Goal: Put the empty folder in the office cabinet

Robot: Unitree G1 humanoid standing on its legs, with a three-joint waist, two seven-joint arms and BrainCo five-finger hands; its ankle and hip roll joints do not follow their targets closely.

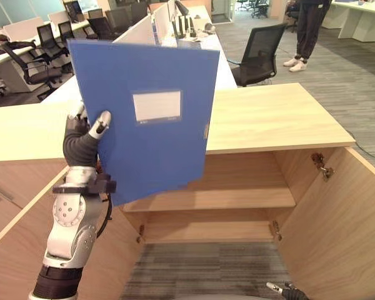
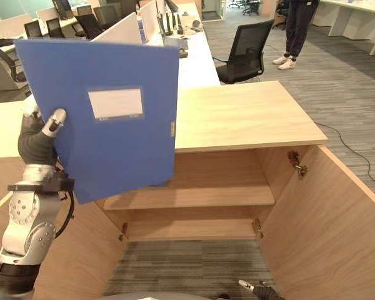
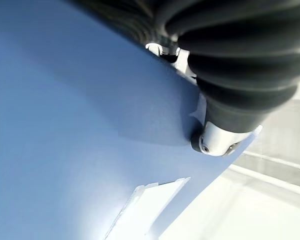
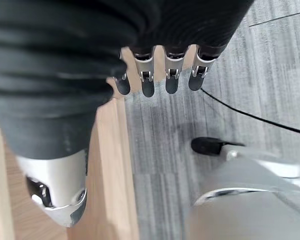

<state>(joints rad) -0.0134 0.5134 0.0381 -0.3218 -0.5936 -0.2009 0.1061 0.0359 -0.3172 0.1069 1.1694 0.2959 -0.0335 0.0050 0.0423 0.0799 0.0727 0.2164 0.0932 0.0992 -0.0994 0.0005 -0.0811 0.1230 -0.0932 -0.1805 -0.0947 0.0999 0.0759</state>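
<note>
grey carpet floor (image 1: 356,75), black office chairs (image 1: 259,53)

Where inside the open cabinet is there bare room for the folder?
The shelf and the bottom board under it are bare between the side walls. The folder, pinched in the left hand, covers the opening's left part. Right hand hangs low.

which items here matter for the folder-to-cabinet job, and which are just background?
Job:
- blue folder, held up by the left hand
- cabinet, doors open, shelf bare
- right hand, low, fingers straight, holding nothing

Background:
- office chair
- person standing beyond it
- desks behind the cabinet
</note>
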